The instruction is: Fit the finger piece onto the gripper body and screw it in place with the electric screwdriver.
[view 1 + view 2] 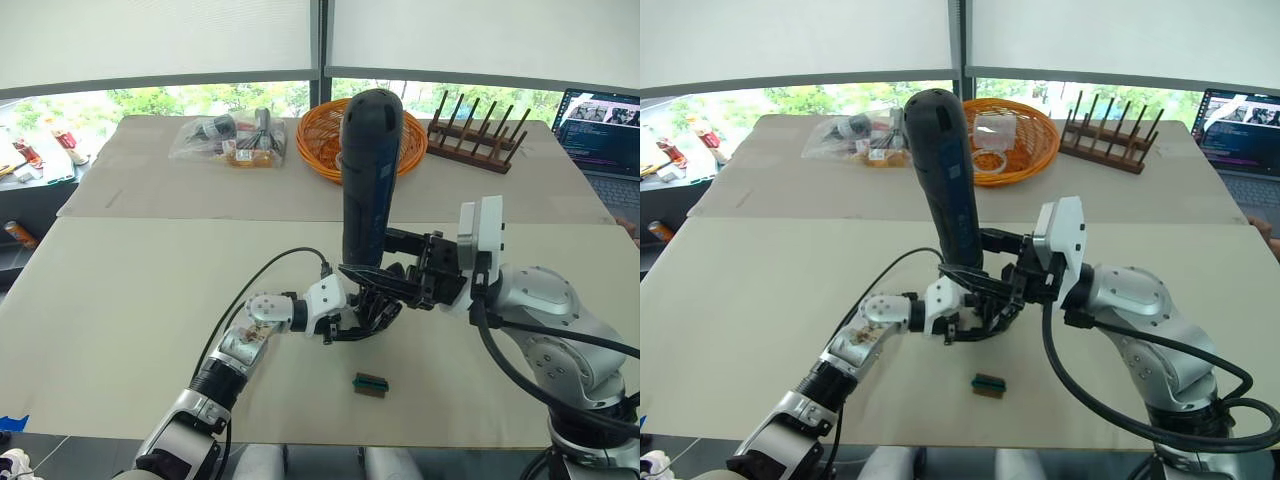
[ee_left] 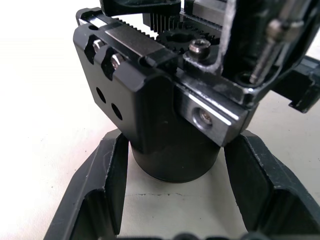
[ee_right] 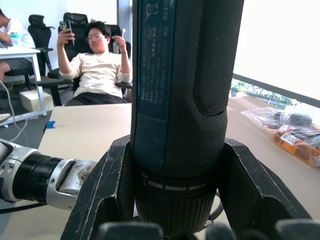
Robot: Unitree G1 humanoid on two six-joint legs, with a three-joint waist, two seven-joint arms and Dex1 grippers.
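Observation:
The electric screwdriver (image 1: 370,170) stands nearly upright over the middle of the table, with my right gripper (image 1: 395,262) shut on its lower barrel (image 3: 180,75). Its thin metal bit (image 2: 272,45) reaches down into a hole on top of the gripper body (image 2: 150,90). The gripper body (image 1: 370,310) stands on the table on its round black base. My left gripper (image 2: 180,140) is shut on that base, one finger on each side. I cannot tell the finger piece apart from the other black parts crowded under the screwdriver.
A small green-and-black block (image 1: 370,385) lies near the table's front edge. At the back are an orange basket (image 1: 318,140), a wooden rack (image 1: 478,135), a plastic bag of items (image 1: 225,140) and a laptop (image 1: 600,125). A seated person (image 3: 97,70) is beyond the table.

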